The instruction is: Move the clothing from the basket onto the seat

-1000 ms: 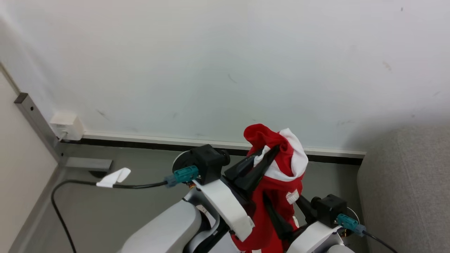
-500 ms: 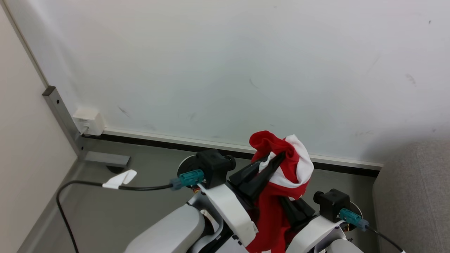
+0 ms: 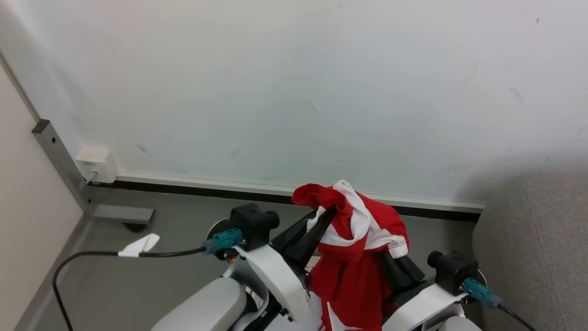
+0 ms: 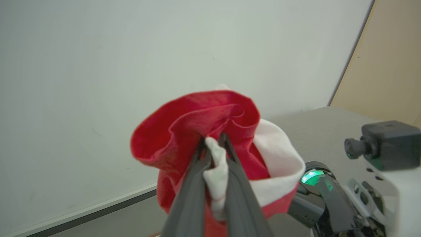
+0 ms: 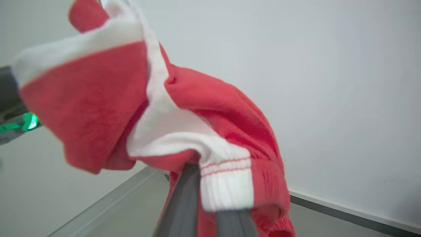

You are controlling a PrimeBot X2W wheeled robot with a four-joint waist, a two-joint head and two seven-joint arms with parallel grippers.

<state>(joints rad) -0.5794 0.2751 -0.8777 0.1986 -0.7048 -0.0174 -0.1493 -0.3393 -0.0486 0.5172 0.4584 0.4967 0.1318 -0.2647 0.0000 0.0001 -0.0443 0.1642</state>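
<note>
Red clothing (image 3: 353,248) aloft beside seat (image 3: 533,239); left gripper (image 4: 215,144) & right gripper (image 5: 210,204) both clenched on it; prob. soft, light, floppy; best taken by white bands.

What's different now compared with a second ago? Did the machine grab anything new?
The right gripper closed on the clothing, at its white ribbed band, so the red cloth now spans both grippers. The left gripper kept its pinch on the same bundle, held up off the floor.
</note>
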